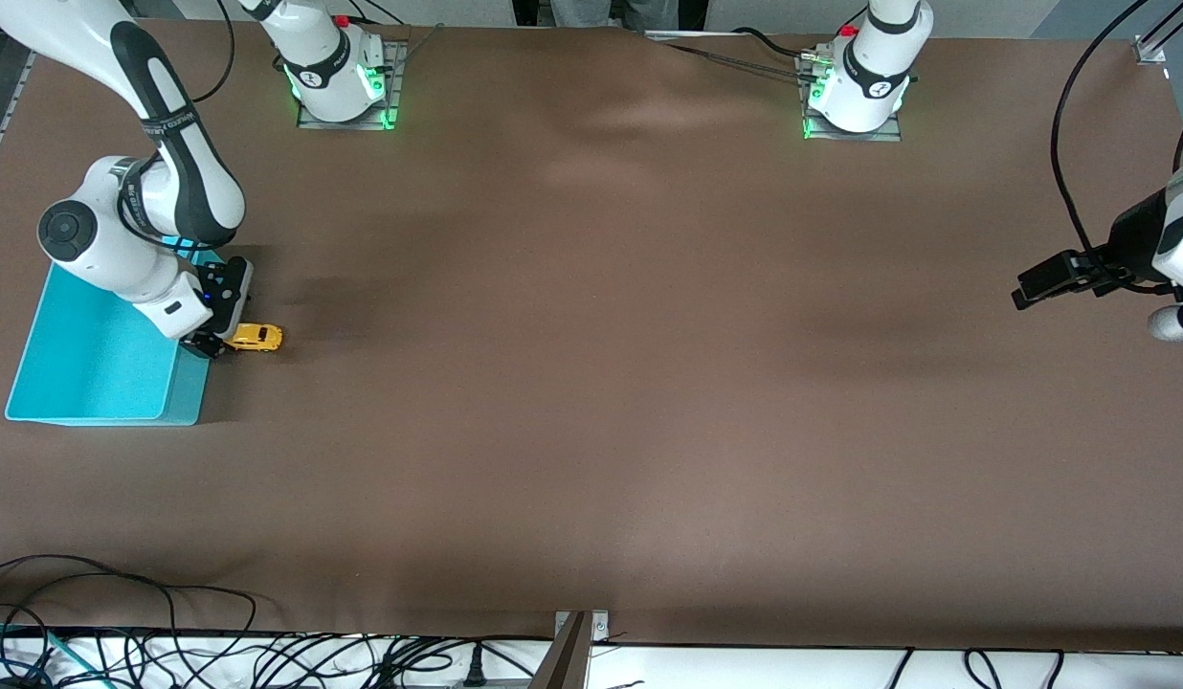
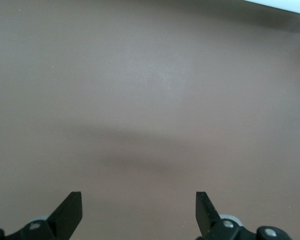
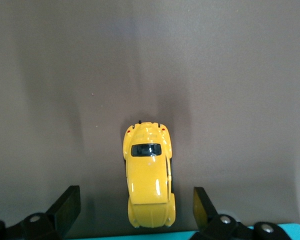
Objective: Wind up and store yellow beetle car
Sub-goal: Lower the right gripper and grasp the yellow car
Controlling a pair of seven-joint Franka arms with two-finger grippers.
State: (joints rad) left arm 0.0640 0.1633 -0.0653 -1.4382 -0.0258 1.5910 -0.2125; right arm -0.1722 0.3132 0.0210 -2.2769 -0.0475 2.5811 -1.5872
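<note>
One yellow beetle car (image 1: 255,337) stands on the brown worktop (image 1: 591,383), just beside the turquoise bin (image 1: 84,368). Right hand (image 1: 212,343) sits low at the car with fingers spread wide, the car between them, ungripped. Left hand (image 1: 1024,291) waits, spread wide, above the worktop's left-arm end. Judgement: storage outstanding; whether winding is done cannot be told.

Beetle car (image 1: 254,337) on table (image 1: 591,402) — just beside bin (image 1: 94,364).
</note>
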